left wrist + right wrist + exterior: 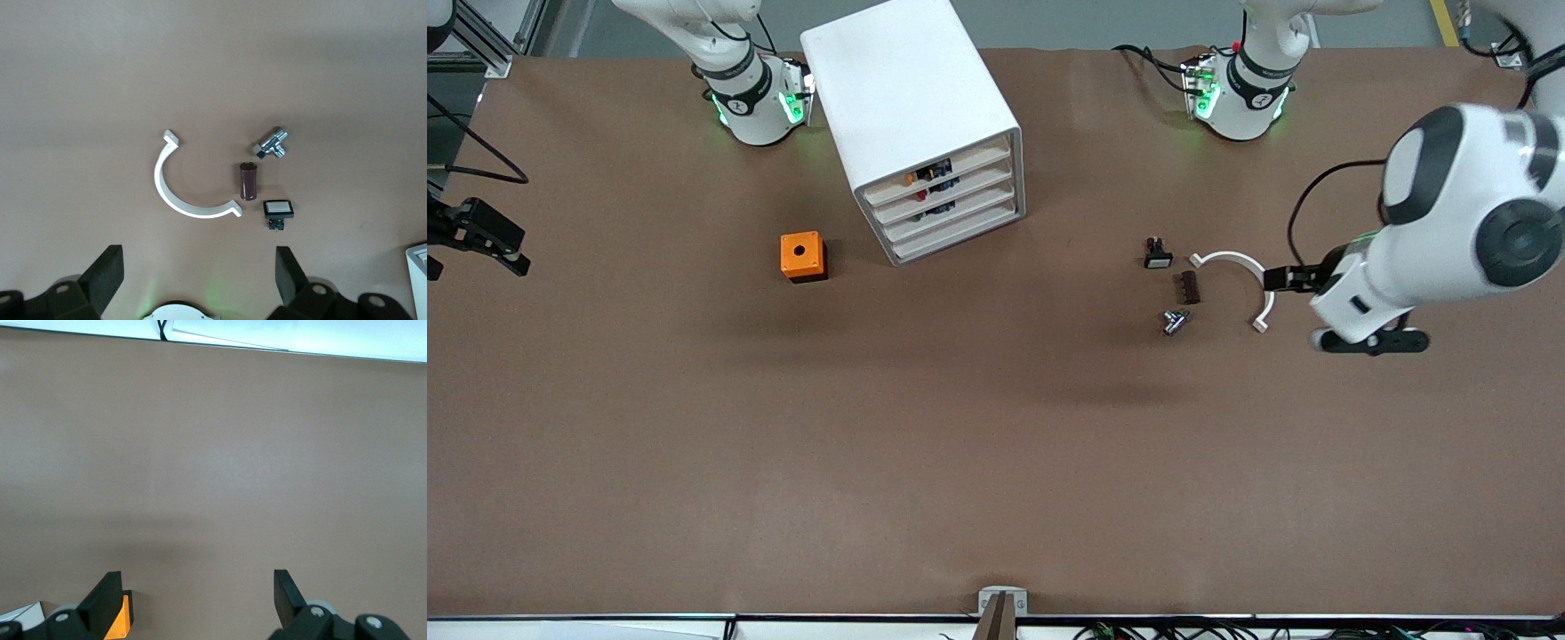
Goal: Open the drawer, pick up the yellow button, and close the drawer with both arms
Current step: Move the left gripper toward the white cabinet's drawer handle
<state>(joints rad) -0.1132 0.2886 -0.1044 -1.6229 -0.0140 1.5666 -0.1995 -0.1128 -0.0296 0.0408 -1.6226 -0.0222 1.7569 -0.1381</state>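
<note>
Drawer (pixel 938 174) shut at the cabinet (pixel 911 107) top, button inside unseen. Left gripper (pixel 198 275) hovers over small parts, right gripper (pixel 193 600) over bare table (pixel 694 444); both fingers spread, ready.

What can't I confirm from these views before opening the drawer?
- Button: front view, top drawer shut; small coloured parts behind its pale front are too small to identify.
- Right gripper: wrist view shows open fingertips only; front view crops it at the edge.
- Cabinet: left wrist view shows one corner.
</note>
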